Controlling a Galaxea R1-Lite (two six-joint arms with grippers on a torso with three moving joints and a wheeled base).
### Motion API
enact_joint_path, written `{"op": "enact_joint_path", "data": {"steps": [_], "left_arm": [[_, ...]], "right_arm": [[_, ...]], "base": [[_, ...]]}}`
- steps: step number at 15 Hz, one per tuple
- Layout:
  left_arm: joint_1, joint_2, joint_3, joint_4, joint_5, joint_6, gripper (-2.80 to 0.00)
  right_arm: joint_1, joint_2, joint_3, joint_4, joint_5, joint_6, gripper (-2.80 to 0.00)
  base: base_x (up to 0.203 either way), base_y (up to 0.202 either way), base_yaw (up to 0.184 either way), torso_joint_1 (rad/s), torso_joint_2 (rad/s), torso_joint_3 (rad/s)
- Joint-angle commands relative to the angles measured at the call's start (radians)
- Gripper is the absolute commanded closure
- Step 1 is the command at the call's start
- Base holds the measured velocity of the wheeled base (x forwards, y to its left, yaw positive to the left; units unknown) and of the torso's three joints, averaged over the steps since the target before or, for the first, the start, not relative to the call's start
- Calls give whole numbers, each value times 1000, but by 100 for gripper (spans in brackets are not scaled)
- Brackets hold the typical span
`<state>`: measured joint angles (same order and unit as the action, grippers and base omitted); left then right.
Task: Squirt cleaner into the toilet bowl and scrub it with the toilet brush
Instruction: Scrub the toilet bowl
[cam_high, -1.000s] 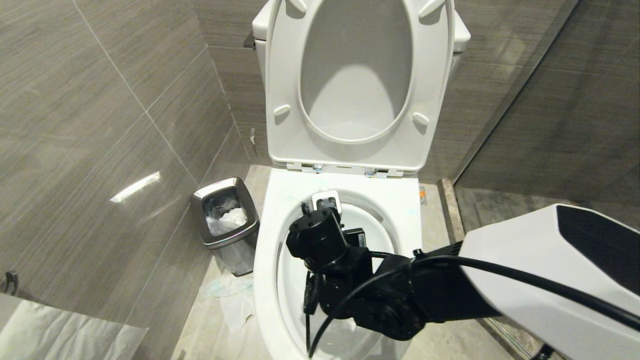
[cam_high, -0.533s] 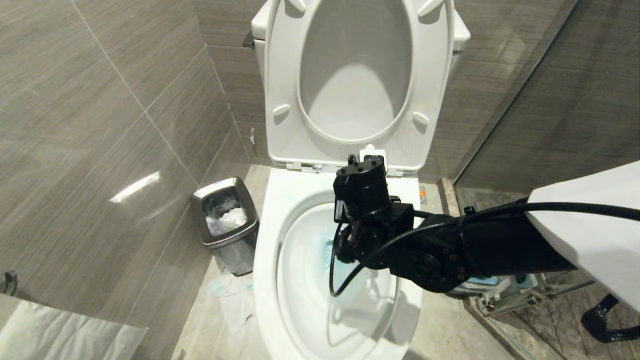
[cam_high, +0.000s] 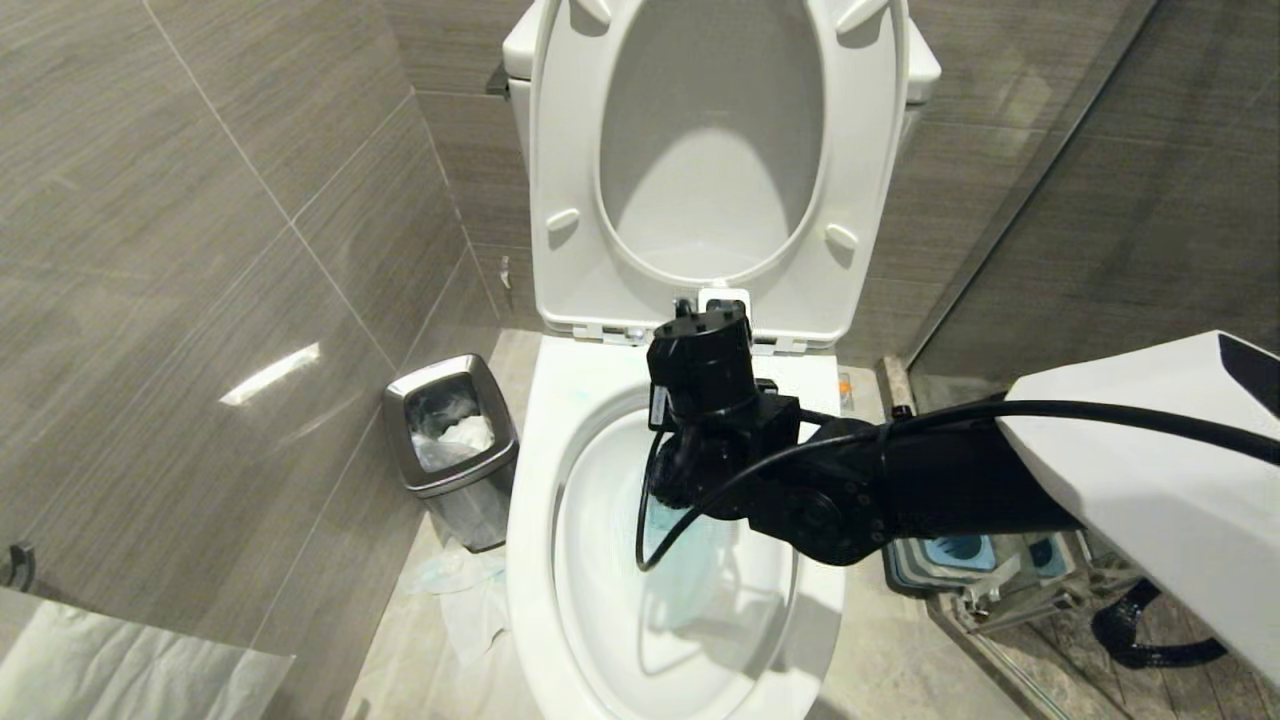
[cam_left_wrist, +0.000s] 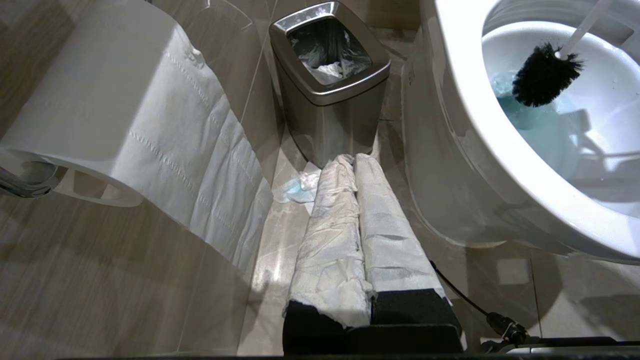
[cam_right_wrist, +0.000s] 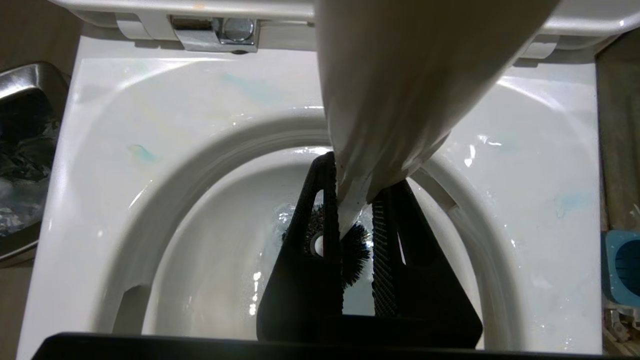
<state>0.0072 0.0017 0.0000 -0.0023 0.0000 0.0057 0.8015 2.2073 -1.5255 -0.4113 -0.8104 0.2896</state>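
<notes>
The white toilet bowl (cam_high: 680, 640) stands with seat and lid (cam_high: 560, 150) raised, and blue-tinted water lies in its basin (cam_left_wrist: 530, 120). My right arm (cam_high: 880, 490) reaches over the bowl, wrist pointing down. In the right wrist view my right gripper (cam_right_wrist: 362, 175) is shut on the white handle (cam_right_wrist: 400, 75) of the toilet brush. The brush's black bristle head (cam_left_wrist: 545, 75) sits low in the basin by the water. The left gripper (cam_left_wrist: 352, 162), fingers wrapped in white paper, hangs shut beside the bowl's outer wall. No cleaner bottle is in view.
A steel waste bin (cam_high: 450, 450) stands on the floor left of the bowl, with crumpled paper (cam_high: 460, 600) beside it. A paper roll (cam_left_wrist: 125, 110) hangs on the left wall. The blue-topped brush holder (cam_high: 960, 552) sits on the floor to the right, by a glass partition.
My right arm has swung from the bowl's front towards its back rim, then slightly left, carrying the brush. The blue water now shows.
</notes>
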Motion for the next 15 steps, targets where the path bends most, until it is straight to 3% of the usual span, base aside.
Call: {"op": "enact_joint_path", "data": {"steps": [1, 10, 15], "left_arm": [[0, 0, 0, 1, 0, 0, 0], [0, 0, -1, -1, 0, 0, 0], [0, 0, 0, -1, 0, 0, 0]], "right_arm": [[1, 34, -1, -4, -4, 3, 0], [1, 192, -115, -6, -6, 10, 0], [10, 80, -114, 2, -10, 4, 0]], "base": [[0, 0, 0, 0, 0, 0], [0, 0, 0, 0, 0, 0], [0, 0, 0, 0, 0, 0]]}}
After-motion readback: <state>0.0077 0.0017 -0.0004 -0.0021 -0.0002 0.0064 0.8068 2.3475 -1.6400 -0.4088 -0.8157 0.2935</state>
